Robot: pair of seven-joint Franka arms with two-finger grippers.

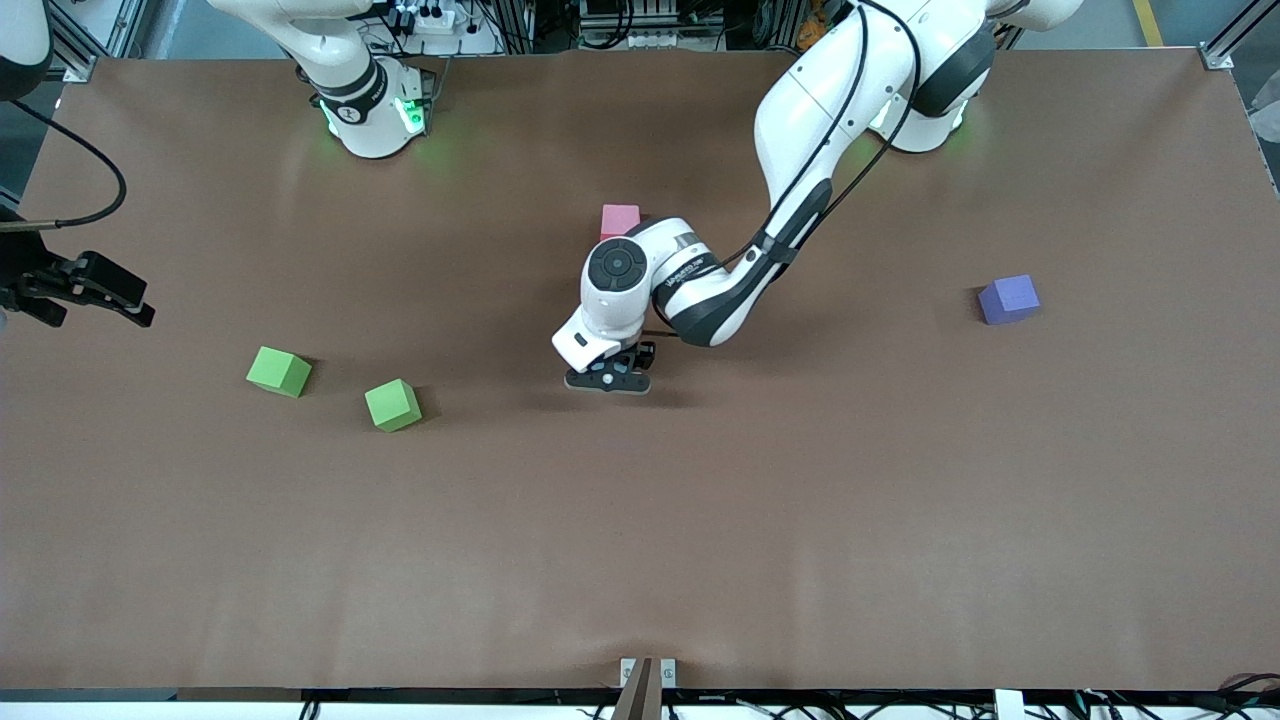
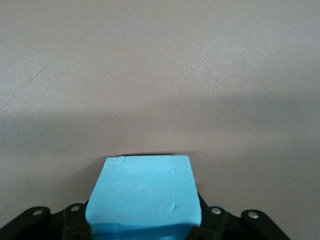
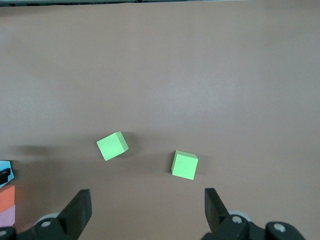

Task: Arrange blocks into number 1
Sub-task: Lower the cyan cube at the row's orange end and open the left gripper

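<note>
Step in hand: placement of the light blue block (image 2: 145,195), clamped in the left hand (image 1: 610,380) low over the middle of the surface (image 1: 800,520). A pink block (image 1: 620,220) is seen farther from the front camera; an orange block (image 3: 7,198) is probably in the row under the arm. Next: block to be squared with the row, then released. Right hand (image 3: 147,207): fingers wide apart, empty, waiting above the green cubes (image 1: 279,371).

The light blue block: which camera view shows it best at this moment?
The left wrist view shows it best: the light blue block fills the foreground, clamped in the left gripper. In the front view the left arm's hand hides it. The right wrist view shows only a blue sliver at the picture's edge.
</note>
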